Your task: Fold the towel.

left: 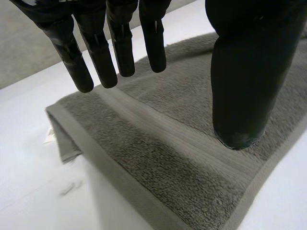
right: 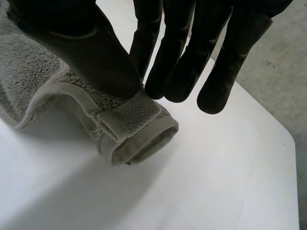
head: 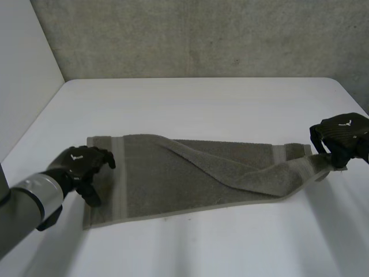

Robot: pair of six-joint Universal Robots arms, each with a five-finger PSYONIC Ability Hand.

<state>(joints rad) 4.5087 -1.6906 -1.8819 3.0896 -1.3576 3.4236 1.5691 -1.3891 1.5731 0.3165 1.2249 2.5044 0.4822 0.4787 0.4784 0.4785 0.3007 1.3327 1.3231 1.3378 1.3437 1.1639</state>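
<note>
A grey-olive towel (head: 190, 179) lies lengthwise across the white table, with a raised diagonal fold running from its far middle toward its right end. My left hand (head: 81, 164) hovers over the towel's left end near the striped border. In the left wrist view its fingers (left: 120, 48) are straight and the thumb (left: 244, 72) stands apart, just above the towel (left: 168, 143), holding nothing. My right hand (head: 340, 135) is at the towel's right end. Its thumb and fingers (right: 96, 48) pinch the near right corner of the towel (right: 129, 124), which is lifted off the table and curls over.
The white table (head: 202, 98) stretches bare beyond the towel to a grey concrete wall (head: 202, 34). A white side wall stands at the left. The table's right edge runs close behind my right hand.
</note>
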